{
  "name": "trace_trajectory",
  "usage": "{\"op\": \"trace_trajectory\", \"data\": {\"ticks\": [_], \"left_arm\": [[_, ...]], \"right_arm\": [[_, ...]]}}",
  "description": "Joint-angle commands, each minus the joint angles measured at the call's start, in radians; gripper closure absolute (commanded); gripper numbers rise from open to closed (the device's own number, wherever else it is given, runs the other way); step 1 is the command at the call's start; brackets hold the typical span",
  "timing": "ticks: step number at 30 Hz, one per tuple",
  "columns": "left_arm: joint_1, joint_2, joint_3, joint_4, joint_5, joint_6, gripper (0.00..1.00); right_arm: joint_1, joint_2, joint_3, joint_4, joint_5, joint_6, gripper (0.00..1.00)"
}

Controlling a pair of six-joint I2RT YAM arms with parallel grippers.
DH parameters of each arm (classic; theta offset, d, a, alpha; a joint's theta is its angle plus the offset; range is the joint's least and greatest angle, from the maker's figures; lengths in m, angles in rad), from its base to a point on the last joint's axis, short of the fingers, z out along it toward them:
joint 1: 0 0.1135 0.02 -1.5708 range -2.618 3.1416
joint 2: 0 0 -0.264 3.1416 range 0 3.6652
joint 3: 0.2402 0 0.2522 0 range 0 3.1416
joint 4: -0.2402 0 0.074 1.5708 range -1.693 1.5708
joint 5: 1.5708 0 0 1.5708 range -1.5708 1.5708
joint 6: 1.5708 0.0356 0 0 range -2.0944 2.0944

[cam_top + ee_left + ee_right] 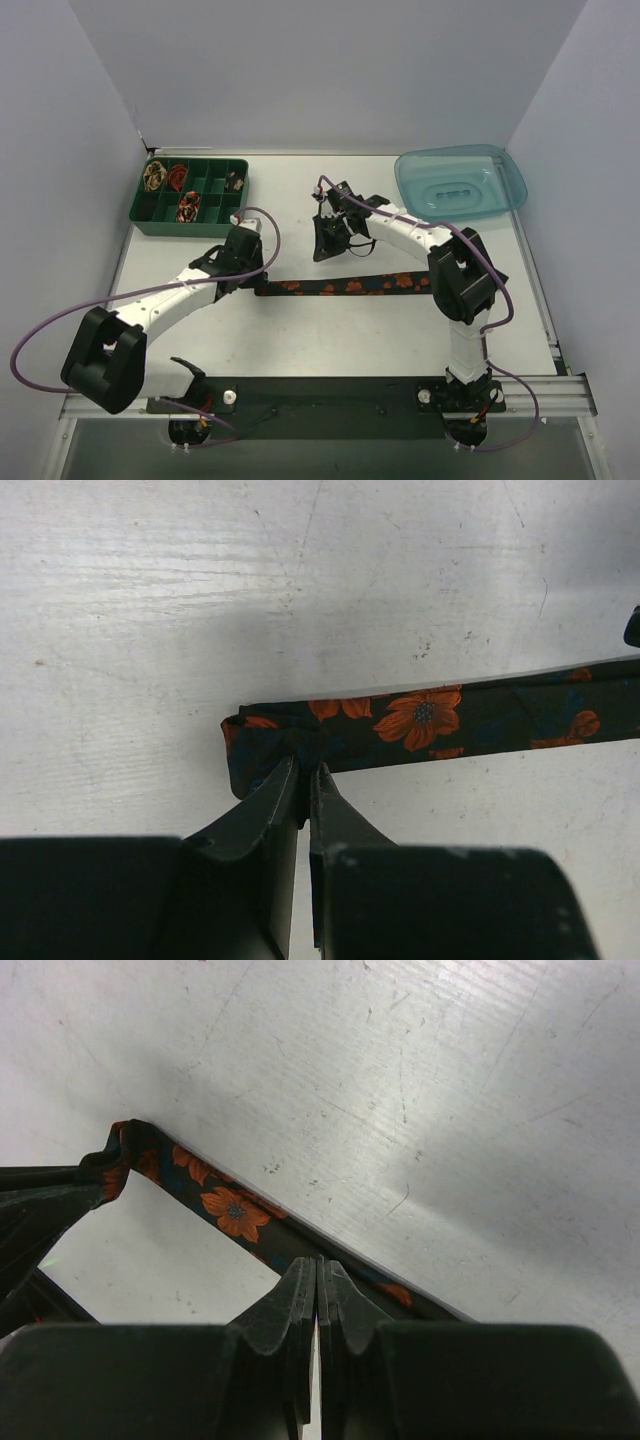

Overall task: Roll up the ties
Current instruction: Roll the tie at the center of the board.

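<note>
**Left wrist view.** My left pincer (305, 772) is clamped on the folded end of the floral tie (430, 718), its jaws all but together with cloth between them. From here the band runs off toward 3 o'clock, flat on the bench (200, 600). I judge that this grip anchors the end so a roll can be started from it. My own fingers hide how many turns the small fold contains, and the far length is cut off at the frame edge.

**Right wrist view.** My right pincer (317, 1265) is fully closed with nothing between its jaws. The tie passes just beyond its tips, from 4 o'clock up to 10 o'clock, where the left pincer holds it. The closed tips are probably there to press or steady the band. I cannot tell whether they touch the cloth, since they cover that spot.

**Top view.** The tie lies straight across the bench centre, from 9 to 3 o'clock, between my arms. At 10 o'clock a green tray (170, 228) holds coiled ties (155, 177) in separate compartments, presumably where a finished roll goes; their patterns are too small to read. A blue tub (510, 190) sits at 2 o'clock. The tie's right end vanishes beneath my right arm
</note>
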Motion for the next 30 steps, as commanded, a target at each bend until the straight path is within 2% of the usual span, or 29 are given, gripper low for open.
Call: {"op": "trace_trajectory", "data": {"ticks": [1, 13, 17, 19, 21, 25, 30], "left_arm": [[-0.027, 0.028, 0.032, 0.077, 0.022, -0.021, 1.0], [-0.057, 0.11, -0.007, 0.224, 0.095, -0.087, 1.0], [-0.057, 0.131, -0.027, 0.268, 0.111, -0.105, 0.82], [-0.058, 0.137, -0.036, 0.29, 0.121, -0.119, 0.56], [-0.057, 0.136, -0.066, 0.316, 0.122, -0.137, 0.45], [-0.057, 0.113, -0.123, 0.455, 0.185, -0.19, 0.41], [-0.055, 0.111, -0.162, 0.523, 0.193, -0.228, 0.44]], "right_arm": [[-0.006, -0.047, -0.01, -0.038, 0.021, -0.017, 1.0], [-0.008, -0.03, -0.006, -0.038, 0.026, -0.012, 1.0], [-0.009, -0.023, -0.009, -0.038, 0.021, -0.014, 1.0], [-0.008, -0.023, -0.01, -0.038, 0.021, -0.012, 1.0], [-0.008, -0.023, -0.015, -0.038, 0.026, -0.012, 1.0], [-0.008, -0.02, -0.012, -0.038, 0.021, -0.014, 1.0], [-0.008, -0.017, -0.007, -0.038, 0.017, -0.015, 1.0]]}}
